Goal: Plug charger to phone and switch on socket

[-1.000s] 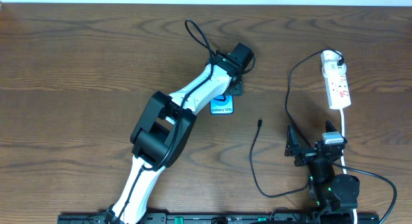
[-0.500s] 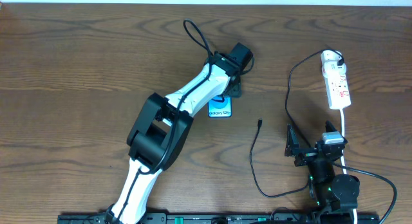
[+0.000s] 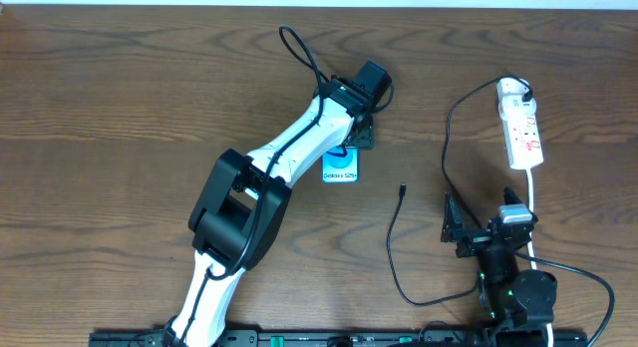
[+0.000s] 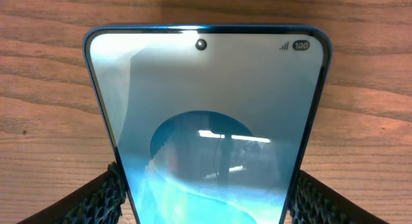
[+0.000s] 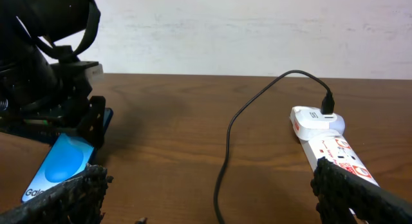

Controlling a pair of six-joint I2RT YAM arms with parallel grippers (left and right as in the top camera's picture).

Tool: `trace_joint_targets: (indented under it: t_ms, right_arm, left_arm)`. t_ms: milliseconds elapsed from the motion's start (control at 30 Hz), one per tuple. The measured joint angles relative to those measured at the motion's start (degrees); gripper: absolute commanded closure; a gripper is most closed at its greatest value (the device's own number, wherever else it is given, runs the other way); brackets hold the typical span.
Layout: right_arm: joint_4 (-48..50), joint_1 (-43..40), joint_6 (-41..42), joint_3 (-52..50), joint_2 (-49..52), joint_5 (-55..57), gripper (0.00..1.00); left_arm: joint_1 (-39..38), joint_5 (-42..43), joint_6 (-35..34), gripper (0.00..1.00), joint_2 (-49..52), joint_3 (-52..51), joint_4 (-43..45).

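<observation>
The phone (image 3: 340,167) is held above the wooden table, blue screen up, with its white "Galaxy S25+" band towards me. My left gripper (image 3: 357,136) is shut on its far end; in the left wrist view the phone (image 4: 206,89) fills the gap between both fingers (image 4: 206,195). The charger's connector tip (image 3: 401,190) lies loose on the table right of the phone. Its thin black cable (image 3: 390,249) loops round to the plug (image 3: 524,89) in the white socket (image 3: 523,136). My right gripper (image 3: 461,230) is open and empty, near the front, below the socket.
The right wrist view shows the phone (image 5: 59,166) at left under the left gripper (image 5: 64,102), the cable (image 5: 225,166) in the middle, the tip (image 5: 136,219) at the bottom edge and the socket (image 5: 328,141) at right. The socket's white cord (image 3: 532,202) runs towards the right arm.
My left arm has swung a little to the left and drawn the phone slightly left with it. The right arm, cable and socket have not moved.
</observation>
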Motion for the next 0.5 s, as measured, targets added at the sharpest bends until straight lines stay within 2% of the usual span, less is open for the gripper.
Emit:
trace_joint_targets:
  t_ms: [333,367,400,433,500]
  right_arm:
    - [0.00,0.00,-0.02,0.00,0.00,0.00,0.01]
    - [0.02,0.00,-0.02,0.00,0.00,0.00,0.01]
    - [0.00,0.00,-0.02,0.00,0.00,0.00,0.01]
    - [0.00,0.00,-0.02,0.00,0.00,0.00,0.01]
    - [0.00,0.00,0.00,0.00,0.00,0.00,0.01]
  left_arm:
    - [-0.09,0.94,-0.74,0.22,-0.90,-6.64,2.29]
    - [-0.13,0.94,-0.92,0.20,-1.18,-7.39,2.69]
    - [-0.15,1.05,-0.83,0.10,-1.38,-7.63,2.75]
    - [-0.17,1.18,-0.94,0.05,-1.46,-7.85,2.97]
    - [-0.17,1.20,-1.01,0.05,-1.49,-8.02,3.56]
